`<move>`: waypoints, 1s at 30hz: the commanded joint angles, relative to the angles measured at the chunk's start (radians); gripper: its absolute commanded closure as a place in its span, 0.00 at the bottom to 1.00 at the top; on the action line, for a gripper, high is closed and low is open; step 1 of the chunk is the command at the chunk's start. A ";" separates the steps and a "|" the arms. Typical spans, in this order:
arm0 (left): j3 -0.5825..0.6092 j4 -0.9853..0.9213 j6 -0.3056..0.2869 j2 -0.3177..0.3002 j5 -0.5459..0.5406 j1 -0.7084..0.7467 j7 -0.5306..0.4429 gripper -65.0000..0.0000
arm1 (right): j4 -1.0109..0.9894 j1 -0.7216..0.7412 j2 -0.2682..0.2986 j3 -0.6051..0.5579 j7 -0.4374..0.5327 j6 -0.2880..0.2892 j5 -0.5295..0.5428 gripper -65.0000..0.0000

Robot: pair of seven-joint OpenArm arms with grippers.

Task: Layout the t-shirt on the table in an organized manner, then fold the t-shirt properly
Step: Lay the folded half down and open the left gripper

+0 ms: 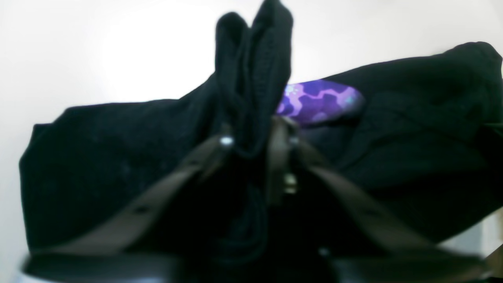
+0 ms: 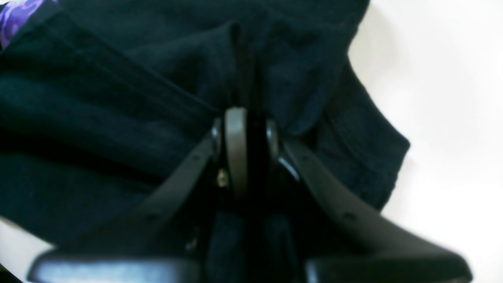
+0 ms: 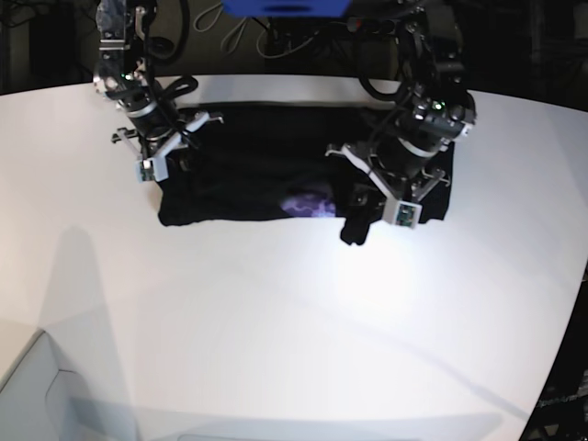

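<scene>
The black t-shirt (image 3: pixel 248 175) lies as a wide folded band at the back of the white table (image 3: pixel 276 322), with its purple print (image 3: pixel 308 206) showing at the front edge. My left gripper (image 3: pixel 372 209) is at the shirt's right end. In the left wrist view its fingers (image 1: pixel 226 141) pinch an upright fold of the t-shirt (image 1: pixel 98 157), with the print (image 1: pixel 318 102) just behind. My right gripper (image 3: pixel 158 158) is at the shirt's left end. In the right wrist view that gripper (image 2: pixel 245 125) is shut on a ridge of the cloth (image 2: pixel 98 118).
Cables and dark equipment (image 3: pixel 257 37) crowd the space behind the table's far edge, under a blue object (image 3: pixel 285 7). The table's curved edge (image 3: pixel 560 349) runs down the right side. A lower white ledge (image 3: pixel 28 386) sits at the front left.
</scene>
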 commanded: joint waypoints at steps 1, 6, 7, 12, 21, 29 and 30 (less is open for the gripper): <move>0.002 0.018 -0.007 0.005 -0.019 0.008 -0.021 0.68 | 0.005 0.000 0.001 -0.003 -0.025 0.008 -0.009 0.86; 0.010 0.029 -0.011 0.007 -0.033 0.016 -0.023 0.60 | 0.005 0.000 0.001 -0.003 -0.025 0.008 -0.009 0.86; 0.010 0.038 -0.011 0.007 -0.044 0.016 -0.023 0.59 | 0.005 0.000 0.001 -0.003 -0.025 0.008 -0.009 0.86; -0.019 0.095 -0.010 -0.016 -0.136 0.033 -0.023 0.59 | 0.005 0.000 0.001 -0.003 -0.025 0.008 -0.009 0.86; -0.279 0.043 -0.005 -0.059 -0.185 -0.024 -0.014 0.60 | 0.012 0.009 0.001 -0.003 -0.025 0.008 -0.009 0.86; -0.389 -0.170 -0.010 -0.158 -0.190 -0.052 -0.024 0.60 | 0.042 0.015 0.001 0.003 -0.026 0.008 -0.006 0.84; -0.391 -0.196 -0.010 -0.162 -0.190 -0.060 -0.024 0.60 | 0.061 0.013 0.001 0.005 -0.026 0.008 -0.006 0.80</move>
